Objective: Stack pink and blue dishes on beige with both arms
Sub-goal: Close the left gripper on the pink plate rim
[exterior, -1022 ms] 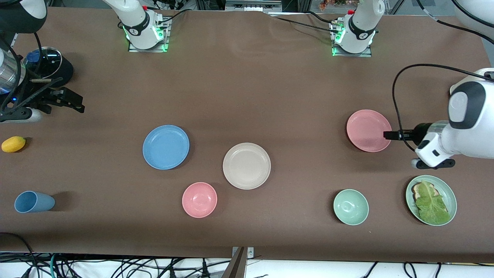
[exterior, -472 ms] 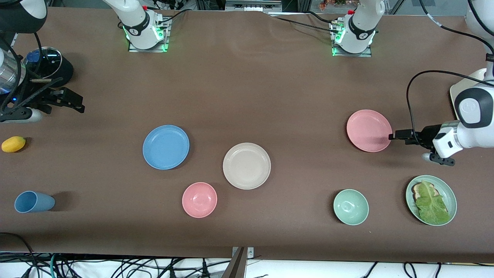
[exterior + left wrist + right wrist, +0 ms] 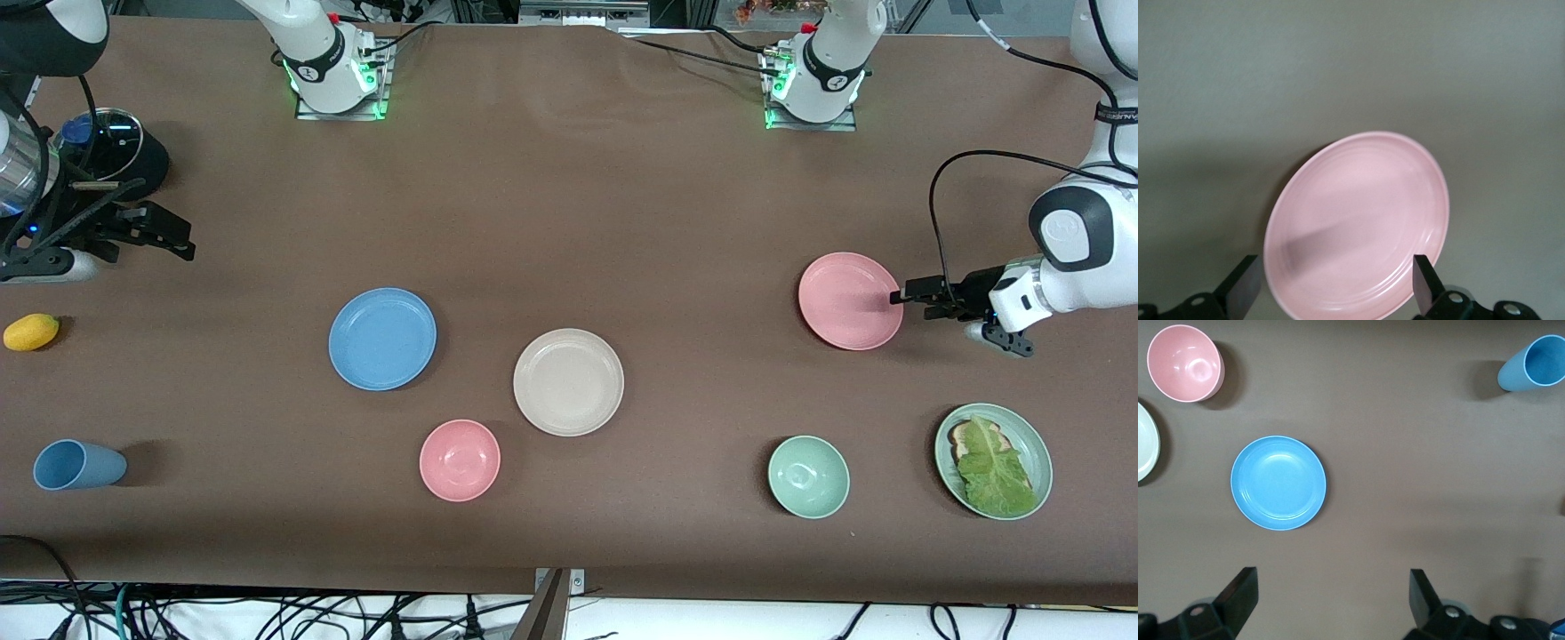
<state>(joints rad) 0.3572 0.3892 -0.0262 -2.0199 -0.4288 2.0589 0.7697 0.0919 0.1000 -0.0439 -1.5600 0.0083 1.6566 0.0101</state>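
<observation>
Gripping the pink plate [image 3: 849, 300] by its rim looks like the step in hand, and it will go best if the left gripper [image 3: 909, 295] drops low enough for one finger to slide under the lip at the plate's edge toward the left arm's end of the table, the other finger coming down on top, before closing. A shallow rim gives little to bite, so a level, slow lift seems wise.

The left gripper stands wide open and empty, its fingertips [image 3: 1421, 277] spread to either side of the plate's edge, not yet pinching it.

The right gripper [image 3: 182, 240] waits over the right arm's end of the table, also wide open and empty, well apart from the blue plate [image 3: 382, 339].

The beige plate [image 3: 568, 382] lies between the two, nearer the front camera than both.
</observation>
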